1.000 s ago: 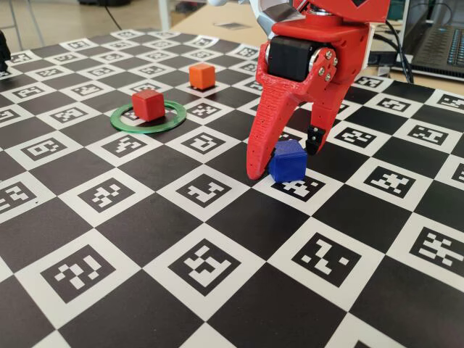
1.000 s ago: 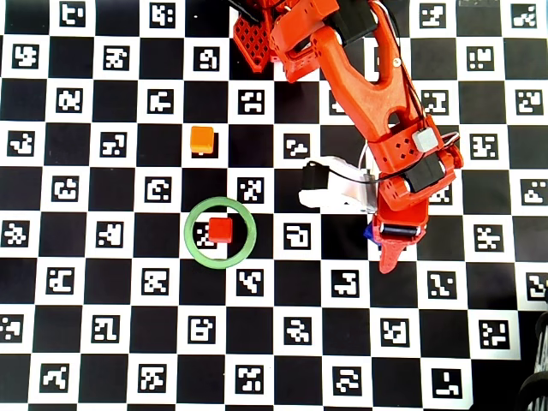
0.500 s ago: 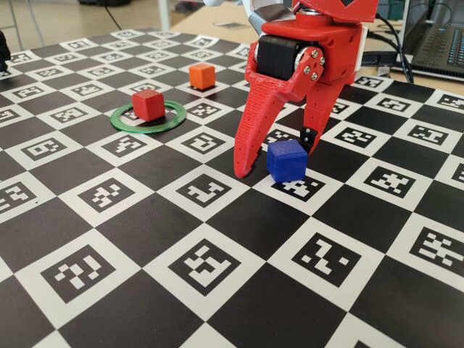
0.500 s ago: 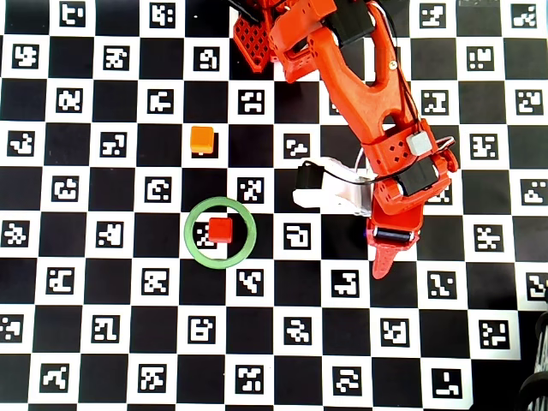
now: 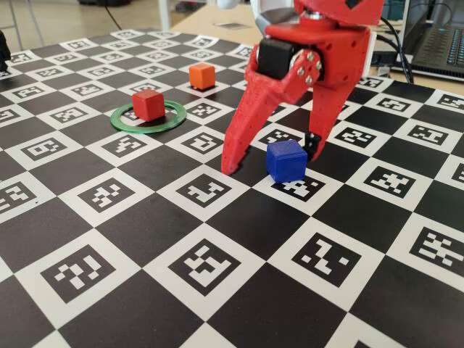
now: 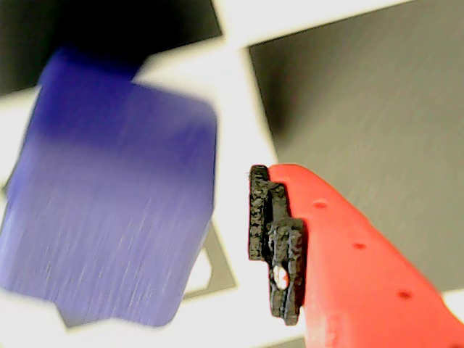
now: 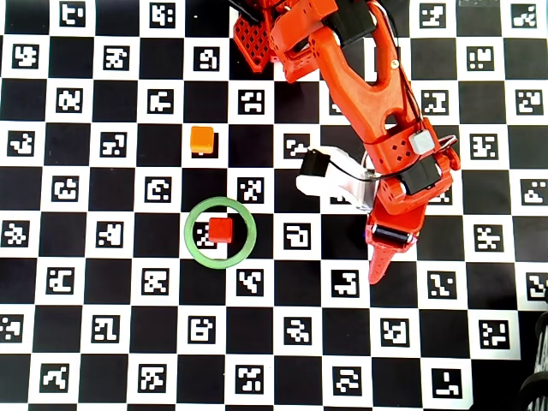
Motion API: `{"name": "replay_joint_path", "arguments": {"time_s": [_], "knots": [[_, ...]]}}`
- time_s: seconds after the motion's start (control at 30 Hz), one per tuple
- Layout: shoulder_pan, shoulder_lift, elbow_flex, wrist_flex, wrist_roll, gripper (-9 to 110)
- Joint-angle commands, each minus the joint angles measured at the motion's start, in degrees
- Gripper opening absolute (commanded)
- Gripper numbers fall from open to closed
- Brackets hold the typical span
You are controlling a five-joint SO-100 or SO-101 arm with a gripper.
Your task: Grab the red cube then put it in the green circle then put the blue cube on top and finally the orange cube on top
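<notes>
The red cube [image 5: 148, 104] [image 7: 220, 229] sits inside the green circle [image 5: 172, 119] [image 7: 187, 232]. Behind it, the orange cube [image 5: 201, 75] [image 7: 202, 139] rests alone on the board. The blue cube [image 5: 286, 160] lies flat on a white square and fills the left of the wrist view [image 6: 109, 217]. My gripper [image 5: 271, 160] is open and straddles the cube. Its long red finger touches down to the cube's left, apart from it. The short black-tipped finger stands just behind the cube's right side. In the wrist view one padded finger [image 6: 277, 243] shows, with a gap to the cube. The arm hides the blue cube in the overhead view.
The board [image 5: 109, 196] is a black-and-white checker of printed markers. A laptop [image 5: 435, 36] sits beyond its back right edge. The arm's base [image 7: 265, 34] stands at the top of the overhead view, and a white camera mount [image 7: 330, 175] juts to the left of the wrist.
The jaws have spread wider: the long red finger swung left away from the blue cube, which was tilted against it and now lies flat. The other cubes have not moved.
</notes>
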State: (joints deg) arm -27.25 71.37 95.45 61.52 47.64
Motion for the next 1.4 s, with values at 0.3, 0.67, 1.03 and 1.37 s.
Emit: {"name": "replay_joint_path", "arguments": {"time_s": [0.3, 0.67, 1.03, 1.37], "knots": [[-1.8, 0.2, -5.0, 0.1, 5.9, 52], [-0.7, -1.2, -7.4, 0.3, 7.0, 51], [0.7, -1.1, -7.5, 1.2, 7.2, 51], [0.8, -0.8, -7.1, 0.9, 7.0, 39]]}}
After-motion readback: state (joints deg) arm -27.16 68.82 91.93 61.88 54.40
